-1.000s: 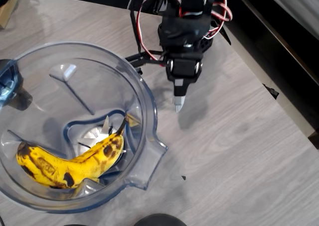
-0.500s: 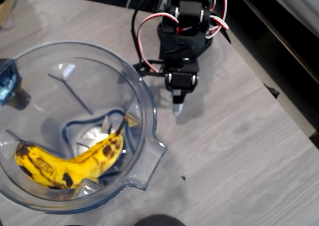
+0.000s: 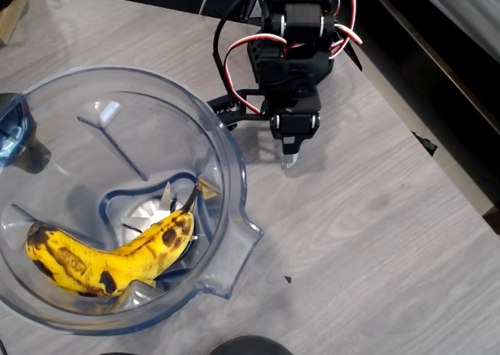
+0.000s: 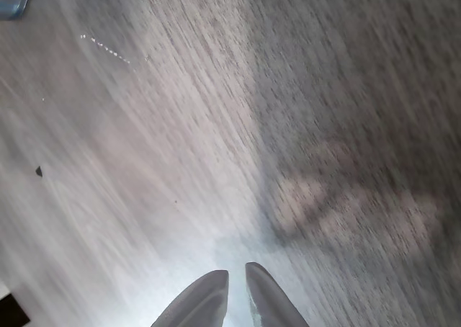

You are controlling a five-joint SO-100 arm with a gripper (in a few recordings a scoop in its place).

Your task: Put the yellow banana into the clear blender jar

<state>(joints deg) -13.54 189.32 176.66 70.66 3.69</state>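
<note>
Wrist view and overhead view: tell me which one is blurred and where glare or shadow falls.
Wrist view: table grain smeared by motion blur, white glare just above the shut hand, dark shadow at right. Overhead view: sharp; the banana crisp in the jar, soft shadow under the hand.

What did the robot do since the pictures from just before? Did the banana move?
The hand pulled back toward the top of the overhead view, farther from the jar, and swung a little to the right. Its fingers look nearly closed, with nothing between them. It grabbed nothing and dropped nothing. The banana stayed put, lying in the jar's bottom over the blade.
</note>
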